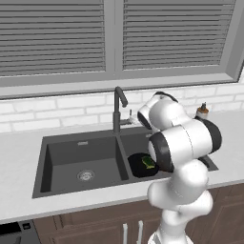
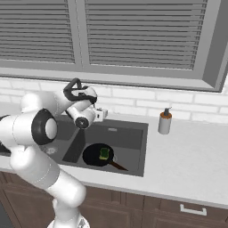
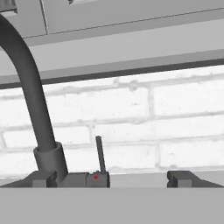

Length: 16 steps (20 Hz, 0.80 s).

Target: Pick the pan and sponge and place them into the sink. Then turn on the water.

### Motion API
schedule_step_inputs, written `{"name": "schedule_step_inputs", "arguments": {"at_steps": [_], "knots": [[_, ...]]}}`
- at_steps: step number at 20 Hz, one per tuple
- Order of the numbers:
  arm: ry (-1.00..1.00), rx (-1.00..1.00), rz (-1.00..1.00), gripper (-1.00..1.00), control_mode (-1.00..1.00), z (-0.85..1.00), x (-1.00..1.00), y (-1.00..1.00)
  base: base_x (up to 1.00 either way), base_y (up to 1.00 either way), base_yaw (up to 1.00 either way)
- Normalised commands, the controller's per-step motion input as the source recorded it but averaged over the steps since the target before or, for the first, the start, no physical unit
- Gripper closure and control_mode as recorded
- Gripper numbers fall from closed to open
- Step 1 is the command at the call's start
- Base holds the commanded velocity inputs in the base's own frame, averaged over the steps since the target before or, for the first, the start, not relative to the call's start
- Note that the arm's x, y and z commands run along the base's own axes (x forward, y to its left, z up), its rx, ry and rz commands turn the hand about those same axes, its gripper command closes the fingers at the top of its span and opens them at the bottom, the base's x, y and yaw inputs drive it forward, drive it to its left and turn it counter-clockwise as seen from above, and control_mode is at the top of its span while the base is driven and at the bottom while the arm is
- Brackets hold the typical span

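The black pan (image 1: 137, 167) (image 2: 94, 156) lies in the right basin of the dark grey sink (image 1: 62, 159) (image 2: 136, 142), its handle pointing toward the front right. The yellow-green sponge (image 1: 148, 162) (image 2: 104, 153) rests inside the pan. My gripper (image 3: 113, 179) (image 2: 103, 114) (image 1: 129, 117) hovers open behind the basins, level with the base of the tall dark faucet (image 1: 116, 107) (image 3: 30, 87). The faucet's thin lever (image 3: 99, 153) stands upright between my fingertips (image 3: 181, 178), nearer the left one, untouched. The water is out of view.
A soap dispenser (image 2: 165, 121) (image 1: 202, 112) stands on the counter right of the sink. White brick backsplash (image 3: 175, 109) and a window sill run close behind the faucet. My own arm covers part of the right basin in the left base view.
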Motion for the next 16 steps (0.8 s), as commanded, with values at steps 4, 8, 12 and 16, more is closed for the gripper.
{"name": "schedule_step_inputs", "arguments": {"at_steps": [4, 8, 12, 16], "knots": [[-0.13, 0.07, 0.0, -1.0, -1.0, -0.37, 0.47, 0.0, 0.0, 0.0, 0.0], [-0.15, 0.04, 0.0, -1.0, -1.0, -0.24, 0.41, 0.0, 0.0, 0.0, 0.0], [-0.18, 0.06, 0.0, -1.0, -1.0, -0.04, 0.42, 0.0, 0.0, 0.0, 0.0], [-0.15, 0.05, 0.0, -1.0, -1.0, 0.0, 0.38, 0.0, 0.0, 0.0, 0.0]]}}
